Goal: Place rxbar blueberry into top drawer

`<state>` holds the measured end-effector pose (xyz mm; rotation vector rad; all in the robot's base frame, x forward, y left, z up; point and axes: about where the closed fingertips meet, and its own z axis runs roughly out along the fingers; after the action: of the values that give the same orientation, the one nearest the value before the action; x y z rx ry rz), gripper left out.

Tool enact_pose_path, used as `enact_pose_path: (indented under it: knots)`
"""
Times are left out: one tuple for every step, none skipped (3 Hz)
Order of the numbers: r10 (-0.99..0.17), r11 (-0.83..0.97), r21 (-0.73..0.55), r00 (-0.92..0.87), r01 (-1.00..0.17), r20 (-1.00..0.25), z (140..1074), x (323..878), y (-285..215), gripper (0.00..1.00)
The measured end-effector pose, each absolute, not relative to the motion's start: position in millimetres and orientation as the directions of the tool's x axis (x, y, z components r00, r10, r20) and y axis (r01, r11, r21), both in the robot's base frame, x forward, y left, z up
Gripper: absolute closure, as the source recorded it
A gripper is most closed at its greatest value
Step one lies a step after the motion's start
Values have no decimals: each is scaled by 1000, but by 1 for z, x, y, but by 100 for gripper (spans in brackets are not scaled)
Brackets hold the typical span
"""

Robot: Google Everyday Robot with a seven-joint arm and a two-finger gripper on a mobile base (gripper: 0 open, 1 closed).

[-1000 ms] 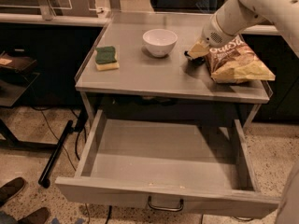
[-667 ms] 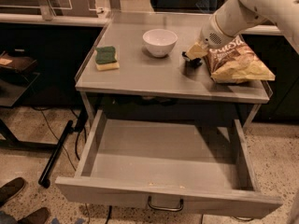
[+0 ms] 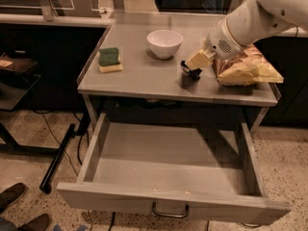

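My gripper (image 3: 192,71) hangs low over the grey tabletop (image 3: 139,81), between the white bowl (image 3: 164,43) and the chip bag (image 3: 246,67), on a white arm reaching in from the upper right. A small dark shape sits at its tip; I cannot tell whether this is the rxbar blueberry. No navy bar shows anywhere else on the table. The top drawer (image 3: 120,170) stands pulled wide open below the tabletop, its flat grey bottom bare, with the curved metal handle (image 3: 170,211) on its front.
A green-and-yellow sponge (image 3: 109,59) lies at the table's left. A raised lip runs along the tabletop's sides. A black pole (image 3: 57,160) and cables lie on the floor at the left. Shoes (image 3: 14,196) show at the bottom left.
The gripper has moved left and toward the table's front, away from the chip bag. The drawer, bowl and sponge have not moved.
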<state>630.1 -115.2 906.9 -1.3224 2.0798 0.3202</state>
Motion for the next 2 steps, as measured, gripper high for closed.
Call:
enact_pose_path:
  knots:
    - [-707,460,-103,-293,-882,-644,917,600,-113,100]
    - [-704,465,-108,-292,-879,-648,938,563,-119,100]
